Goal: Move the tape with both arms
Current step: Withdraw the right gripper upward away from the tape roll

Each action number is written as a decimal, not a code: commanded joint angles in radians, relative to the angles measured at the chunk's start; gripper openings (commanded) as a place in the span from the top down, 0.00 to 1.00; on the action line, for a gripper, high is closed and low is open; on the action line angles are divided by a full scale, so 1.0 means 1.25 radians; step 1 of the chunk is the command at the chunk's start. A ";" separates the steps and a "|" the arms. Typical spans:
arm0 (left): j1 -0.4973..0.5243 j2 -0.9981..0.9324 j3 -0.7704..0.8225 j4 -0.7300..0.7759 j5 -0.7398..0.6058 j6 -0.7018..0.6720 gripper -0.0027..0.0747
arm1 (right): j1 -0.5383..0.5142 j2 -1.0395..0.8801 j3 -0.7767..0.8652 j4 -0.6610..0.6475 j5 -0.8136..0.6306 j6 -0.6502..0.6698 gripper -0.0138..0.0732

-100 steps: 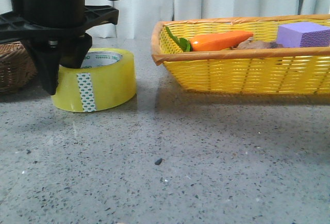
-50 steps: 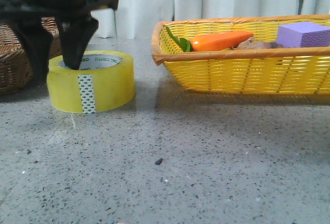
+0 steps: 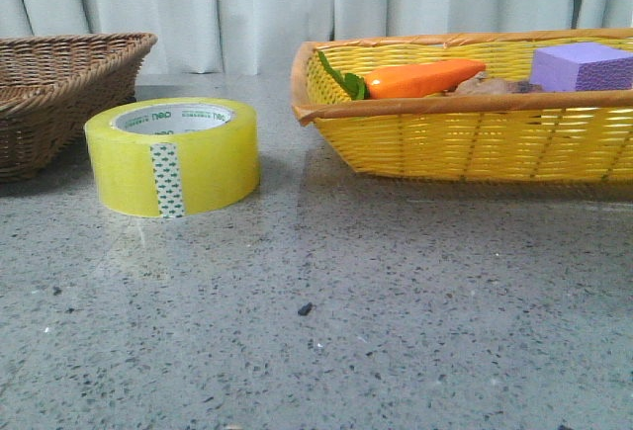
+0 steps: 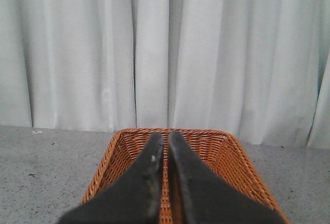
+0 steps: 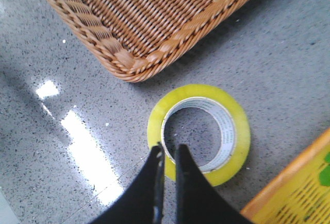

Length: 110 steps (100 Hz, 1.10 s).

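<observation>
The tape (image 3: 173, 158), a wide yellow roll with a white core and a green-patterned tab, lies flat on the grey table left of centre. No gripper shows in the front view. In the right wrist view my right gripper (image 5: 169, 149) hangs above the tape (image 5: 238, 131), its black tips over the near rim, nearly together and holding nothing. In the left wrist view my left gripper (image 4: 165, 135) is shut and empty, above the brown wicker basket (image 4: 227, 152).
The brown wicker basket (image 3: 59, 84) stands just left of the tape and also shows in the right wrist view (image 5: 154, 18). A yellow woven basket (image 3: 475, 133) on the right holds a toy carrot (image 3: 425, 76) and a purple foam block (image 3: 584, 64).
The black gripper that stood at the tape, one finger inside its core, has risen out of the front view. The tape stays on the table, shifted slightly left.
</observation>
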<state>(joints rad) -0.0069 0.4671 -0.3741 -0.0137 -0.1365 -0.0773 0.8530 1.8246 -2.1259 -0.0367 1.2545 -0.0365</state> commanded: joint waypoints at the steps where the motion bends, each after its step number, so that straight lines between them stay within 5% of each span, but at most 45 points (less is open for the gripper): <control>1: 0.001 0.010 -0.029 -0.004 -0.056 -0.005 0.99 | -0.002 -0.071 -0.023 -0.020 0.003 -0.002 0.92; 56: -0.194 0.010 -0.081 -0.003 -0.014 -0.005 0.99 | -0.002 -0.250 -0.009 -0.029 -0.019 -0.007 0.92; 82: -0.289 0.010 -0.142 0.002 0.055 -0.005 0.98 | -0.002 -0.391 0.215 -0.061 -0.166 -0.007 0.92; 92: -0.324 0.017 -0.148 0.002 0.071 -0.005 0.90 | -0.002 -0.462 0.341 -0.062 -0.250 0.004 0.92; 110: -0.393 0.068 -0.150 0.002 0.078 -0.005 0.57 | -0.002 -0.581 0.568 -0.072 -0.405 0.057 0.92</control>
<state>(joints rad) -0.4558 0.5121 -0.5258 -0.0118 0.0193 -0.0773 0.8530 1.1840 -1.5025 -0.1000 0.9125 0.0000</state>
